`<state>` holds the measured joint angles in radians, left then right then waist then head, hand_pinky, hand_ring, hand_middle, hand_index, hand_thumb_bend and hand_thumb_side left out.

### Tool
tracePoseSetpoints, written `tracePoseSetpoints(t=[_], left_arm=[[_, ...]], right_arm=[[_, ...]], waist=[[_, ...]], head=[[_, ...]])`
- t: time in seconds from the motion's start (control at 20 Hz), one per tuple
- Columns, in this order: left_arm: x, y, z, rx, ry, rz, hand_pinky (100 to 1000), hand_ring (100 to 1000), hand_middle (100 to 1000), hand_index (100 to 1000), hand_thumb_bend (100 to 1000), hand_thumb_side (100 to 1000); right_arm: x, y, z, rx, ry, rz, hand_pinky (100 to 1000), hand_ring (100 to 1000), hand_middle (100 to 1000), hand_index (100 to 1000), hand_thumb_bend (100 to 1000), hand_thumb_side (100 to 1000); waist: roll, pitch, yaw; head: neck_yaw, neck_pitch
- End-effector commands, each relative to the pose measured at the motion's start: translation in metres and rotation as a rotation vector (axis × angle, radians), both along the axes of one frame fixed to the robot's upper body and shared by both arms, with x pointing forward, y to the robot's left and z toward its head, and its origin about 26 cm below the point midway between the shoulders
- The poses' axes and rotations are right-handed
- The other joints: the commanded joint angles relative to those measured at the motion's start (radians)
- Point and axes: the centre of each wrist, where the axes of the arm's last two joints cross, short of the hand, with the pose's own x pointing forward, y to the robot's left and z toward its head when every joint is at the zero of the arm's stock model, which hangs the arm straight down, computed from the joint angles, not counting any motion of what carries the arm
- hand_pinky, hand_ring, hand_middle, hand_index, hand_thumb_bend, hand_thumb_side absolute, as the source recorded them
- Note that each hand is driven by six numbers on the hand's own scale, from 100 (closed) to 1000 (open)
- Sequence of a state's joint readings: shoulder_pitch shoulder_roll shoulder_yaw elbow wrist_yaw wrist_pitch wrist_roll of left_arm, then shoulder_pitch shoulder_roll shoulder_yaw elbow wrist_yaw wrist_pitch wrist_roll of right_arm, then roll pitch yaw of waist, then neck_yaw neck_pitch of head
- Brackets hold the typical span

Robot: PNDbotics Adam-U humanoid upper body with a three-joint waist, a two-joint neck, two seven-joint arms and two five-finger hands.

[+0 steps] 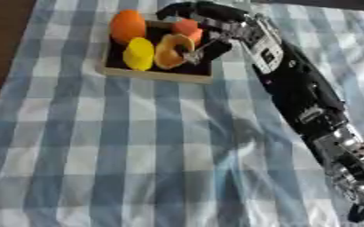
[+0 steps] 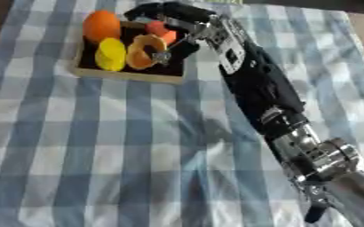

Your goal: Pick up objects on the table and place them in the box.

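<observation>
Reaching up from five o'clock toward eleven, the black-and-silver right arm (image 1: 298,88) stretches across the bench's blue-and-white checked cloth (image 1: 138,155). Its right hand (image 1: 208,26) hangs over the shallow wooden box with a dark floor (image 1: 158,76), fingers reaching into an orange ring-shaped piece (image 1: 172,51). At nine o'clock of that piece lies a yellow cylindrical block (image 1: 138,53); a round orange (image 1: 128,25) sits at eleven, a small red piece (image 1: 187,27) at one. No writing is readable anywhere.
</observation>
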<state>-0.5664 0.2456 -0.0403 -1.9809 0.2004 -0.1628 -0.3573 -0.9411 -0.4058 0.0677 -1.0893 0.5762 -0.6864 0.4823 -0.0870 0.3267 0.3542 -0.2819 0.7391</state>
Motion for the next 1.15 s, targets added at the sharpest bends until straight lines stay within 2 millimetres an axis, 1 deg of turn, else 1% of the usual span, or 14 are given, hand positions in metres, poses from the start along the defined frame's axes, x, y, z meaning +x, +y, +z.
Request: tracePoseSetpoints(t=[0.05,0.1,0.15,0.2,0.25,0.3,0.35,0.45,0.6,0.65,0.7,0.85,0.95,1.15], left_arm=[[-0.004,0.002,0.006,-0.013,-0.027,0.011,679,826,760,833,100,643],[-0.004,0.003,0.006,-0.018,-0.026,0.016,679,826,759,832,100,643],[-0.004,0.004,0.006,-0.021,-0.025,0.023,679,826,759,832,100,643],[-0.004,0.006,0.005,-0.023,-0.025,0.03,679,826,759,832,100,644],[-0.004,0.007,0.005,-0.024,-0.024,0.037,679,826,759,832,100,645],[-0.004,0.009,0.004,-0.024,-0.022,0.048,679,826,759,832,100,646],[-0.004,0.012,0.003,-0.024,-0.021,0.061,679,826,759,832,100,647],[-0.004,0.016,0.002,-0.023,-0.021,0.083,679,826,759,832,100,651],[-0.004,0.021,0.002,-0.022,-0.027,0.111,680,826,759,833,100,659],[-0.004,0.022,0.002,-0.022,-0.03,0.119,680,827,759,833,100,662],[-0.004,0.024,0.002,-0.022,-0.033,0.125,680,827,760,833,100,663],[-0.005,0.029,0.002,-0.02,-0.041,0.154,679,827,760,834,100,672],[-0.005,0.035,0.002,-0.019,-0.046,0.181,679,826,758,834,100,672],[-0.006,0.045,0.001,-0.032,-0.06,0.229,679,824,756,833,100,672]], right_arm=[[-0.016,-0.008,0.042,0.025,-0.091,0.118,1000,1000,731,1000,100,280],[-0.023,-0.008,0.049,0.075,-0.101,0.156,1000,1000,622,1000,100,417],[-0.031,-0.009,0.056,0.129,-0.105,0.195,1000,1000,540,995,100,663],[-0.04,-0.012,0.064,0.181,-0.104,0.228,1000,1000,461,959,100,458],[-0.049,-0.016,0.072,0.222,-0.098,0.253,1000,1000,433,946,100,466],[-0.061,-0.023,0.079,0.261,-0.099,0.27,1000,1000,357,927,100,470],[-0.073,-0.032,0.086,0.298,-0.106,0.282,1000,1000,349,923,100,470],[-0.097,-0.048,0.092,0.359,-0.113,0.297,996,1000,369,926,100,470],[-0.127,-0.069,0.092,0.423,-0.105,0.297,999,1000,420,940,100,470],[-0.136,-0.074,0.089,0.435,-0.098,0.296,1000,1000,446,954,100,569],[-0.144,-0.079,0.087,0.444,-0.091,0.292,1000,1000,446,954,100,470],[-0.171,-0.093,0.072,0.469,-0.076,0.265,1000,1000,457,959,100,470],[-0.186,-0.101,0.057,0.493,-0.06,0.229,1000,1000,454,952,100,470],[-0.202,-0.119,0.019,0.556,-0.056,0.186,1000,1000,413,944,100,470]], waist=[[0.0,-0.044,-0.008],[0.001,-0.046,-0.014],[0.001,-0.049,-0.02],[0.002,-0.052,-0.027],[0.003,-0.054,-0.033],[0.004,-0.057,-0.044],[0.005,-0.06,-0.055],[0.007,-0.066,-0.073],[0.014,-0.073,-0.097],[0.016,-0.074,-0.104],[0.019,-0.074,-0.11],[0.026,-0.073,-0.125],[0.033,-0.07,-0.134],[0.044,-0.066,-0.149]], head=[[0.012,0.008],[0.017,0.01],[0.023,0.013],[0.031,0.015],[0.037,0.017],[0.05,0.02],[0.063,0.022],[0.087,0.025],[0.116,0.027],[0.125,0.028],[0.134,0.028],[0.161,0.025],[0.178,0.026],[0.207,0.03]])
